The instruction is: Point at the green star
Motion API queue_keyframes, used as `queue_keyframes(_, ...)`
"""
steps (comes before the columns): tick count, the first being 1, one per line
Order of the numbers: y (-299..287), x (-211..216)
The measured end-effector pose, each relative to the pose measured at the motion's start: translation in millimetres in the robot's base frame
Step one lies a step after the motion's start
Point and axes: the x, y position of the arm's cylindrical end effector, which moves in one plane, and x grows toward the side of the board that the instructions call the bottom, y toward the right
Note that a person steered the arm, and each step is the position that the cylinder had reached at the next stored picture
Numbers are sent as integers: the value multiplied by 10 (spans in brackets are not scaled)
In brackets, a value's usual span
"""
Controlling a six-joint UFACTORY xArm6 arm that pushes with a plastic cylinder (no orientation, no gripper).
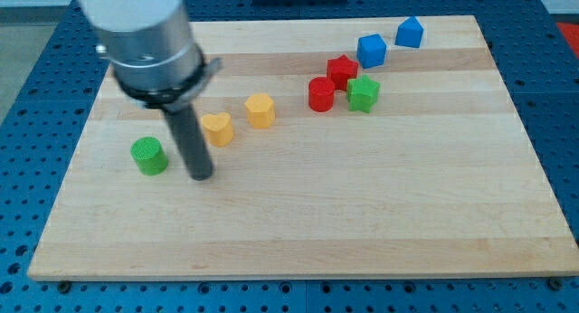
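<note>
while my tip [201,175] rests on the wooden board [298,232] toward the view's left, it sits between the green cylinder [148,156] and the yellow heart [217,128], close to both and touching neither. no pincer exists here, only a bare rod. the green star [363,93] lies well apart, toward the view's upper right, just beside the red cylinder [320,93] and below the red star [342,71]. a yellow hexagon [260,109] sits right of the heart. a blue cube [371,50] and a blue triangular block [409,32] lie further up.
</note>
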Motion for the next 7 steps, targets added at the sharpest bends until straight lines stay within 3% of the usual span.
queue_keyframes(3, 2282, -213)
queue_keyframes(5, 3157, -929)
queue_keyframes(7, 3401, -1621)
